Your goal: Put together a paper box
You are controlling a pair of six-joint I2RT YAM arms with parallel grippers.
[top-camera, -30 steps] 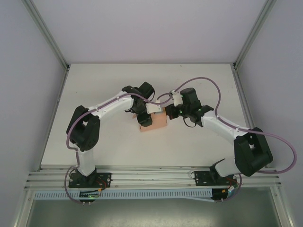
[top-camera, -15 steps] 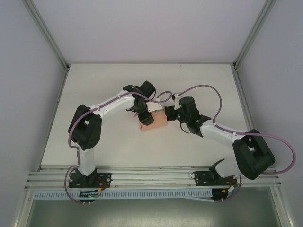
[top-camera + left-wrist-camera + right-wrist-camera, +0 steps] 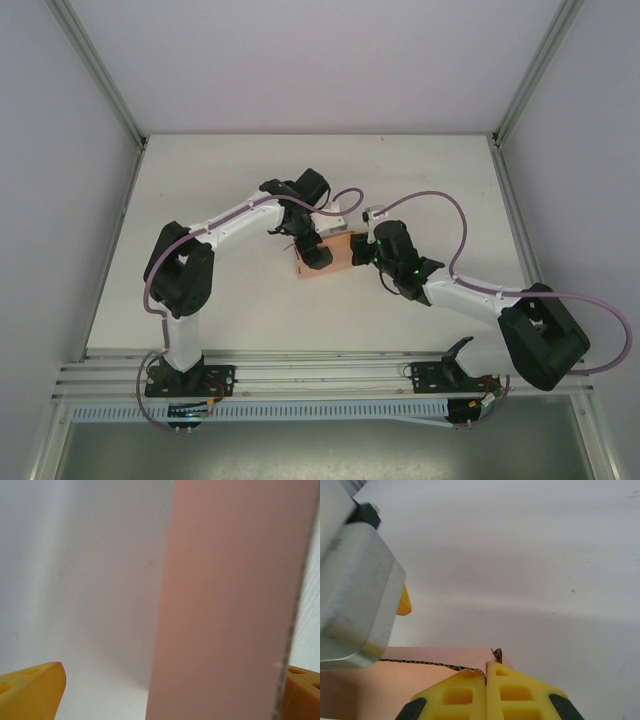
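Top external view puts the paper box point(image 3: 336, 266) near the middle of the desk point(image 3: 230, 310), with the left tool point(image 3: 316, 256) over its 9 o'clock half and the right tool point(image 3: 358, 250) against its 3 o'clock edge. From the left wrist, a salmon-pink panel of the box point(image 3: 225, 605) stands upright between that tool's yellow fingers point(image 3: 30, 692). The jaws are spread wide and grip nothing: the finger at 9 o'clock is well clear of the card, while the one at 3 o'clock sits just beside its raw edge, and I cannot tell whether they touch. From the right wrist, the right tool point(image 3: 486, 690) has its two yellow pads pressed flat together, tips at the card's torn-looking corner at 12 o'clock. Whether a thin flap is nipped between them cannot be told. The step in hand looks like raising and squaring a side wall. To do it well, the closed right tool should probably serve as a steady backstop at the 3 o'clock edge while the open left tool resets lower on the panel, close to the fold line. A grip near the crease would likely bend the card cleanly, whereas a push high on the panel could bow it. Slow, small moves seem wise, since light card slides easily on a smooth desk.
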